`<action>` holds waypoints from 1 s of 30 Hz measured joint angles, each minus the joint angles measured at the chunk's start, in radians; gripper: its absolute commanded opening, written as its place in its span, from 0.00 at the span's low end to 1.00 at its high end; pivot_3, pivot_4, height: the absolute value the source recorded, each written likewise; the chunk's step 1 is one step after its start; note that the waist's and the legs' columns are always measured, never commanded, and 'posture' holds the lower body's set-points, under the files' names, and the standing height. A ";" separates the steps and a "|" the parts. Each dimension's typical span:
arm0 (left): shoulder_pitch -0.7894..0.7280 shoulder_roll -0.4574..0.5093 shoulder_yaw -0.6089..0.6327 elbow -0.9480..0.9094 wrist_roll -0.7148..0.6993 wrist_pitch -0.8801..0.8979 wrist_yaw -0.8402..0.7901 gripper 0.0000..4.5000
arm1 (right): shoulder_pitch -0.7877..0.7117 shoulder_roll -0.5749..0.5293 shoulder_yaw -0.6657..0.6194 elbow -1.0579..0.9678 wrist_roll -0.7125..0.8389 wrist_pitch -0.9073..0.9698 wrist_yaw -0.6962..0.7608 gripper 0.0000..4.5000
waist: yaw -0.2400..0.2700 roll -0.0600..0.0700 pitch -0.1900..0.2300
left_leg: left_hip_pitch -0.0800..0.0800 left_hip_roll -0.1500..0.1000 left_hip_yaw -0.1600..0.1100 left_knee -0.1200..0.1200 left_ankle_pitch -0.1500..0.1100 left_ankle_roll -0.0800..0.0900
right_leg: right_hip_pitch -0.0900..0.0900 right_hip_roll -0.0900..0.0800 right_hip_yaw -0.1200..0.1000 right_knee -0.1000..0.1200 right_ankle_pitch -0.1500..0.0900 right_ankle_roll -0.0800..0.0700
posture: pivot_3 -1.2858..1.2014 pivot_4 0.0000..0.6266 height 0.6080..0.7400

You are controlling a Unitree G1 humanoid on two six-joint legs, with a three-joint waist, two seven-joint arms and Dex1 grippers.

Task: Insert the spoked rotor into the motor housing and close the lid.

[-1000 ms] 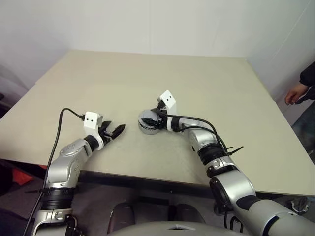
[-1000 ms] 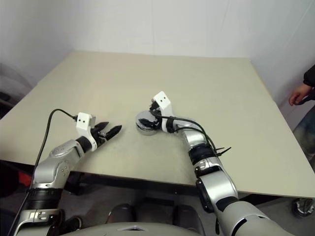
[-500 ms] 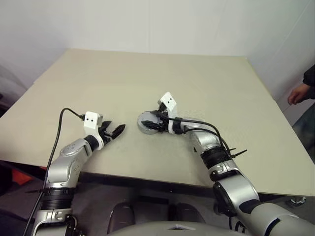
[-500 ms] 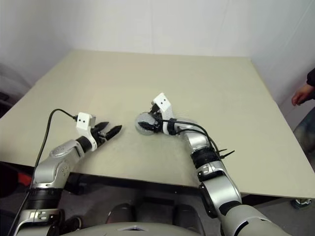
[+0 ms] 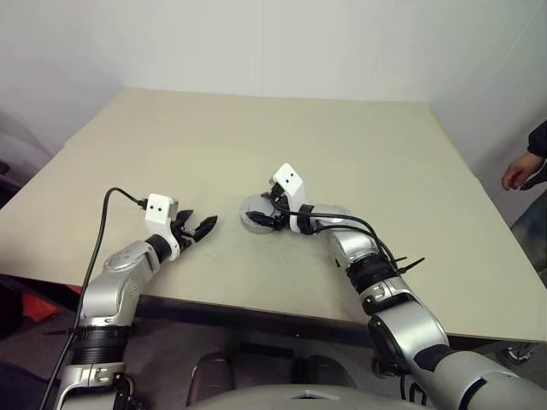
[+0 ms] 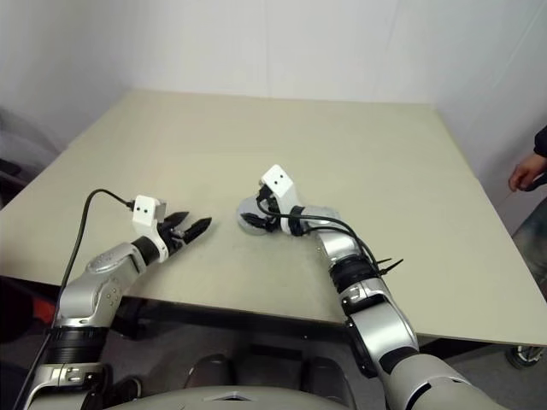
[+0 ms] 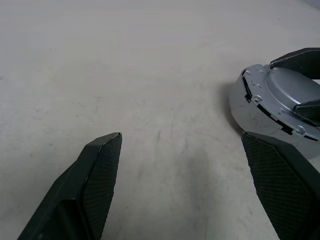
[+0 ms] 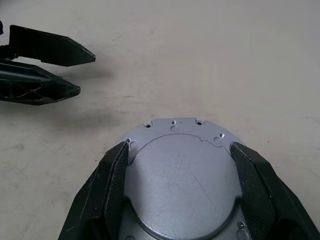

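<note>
My right end effector straddles the closed motor housing on the table, fingers spread against its sides, lid facing me. My left end effector hangs open, empty, farther off beside it.

Both eye views look forward and down from above the near edge of the table, taking in its whole top. Each wrist view sits low and close, both sharing the motor housing at mid-table.
</note>
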 measured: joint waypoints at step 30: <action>0.001 0.001 -0.001 0.000 0.002 0.000 0.000 0.90 | -0.011 0.044 -0.056 0.062 0.012 -0.047 -0.087 0.70 | -0.001 0.000 0.000 | 0.003 0.000 0.000 0.000 0.000 0.000 | 0.001 0.000 0.000 0.000 0.000 0.000 | 0.52 0.00 1.00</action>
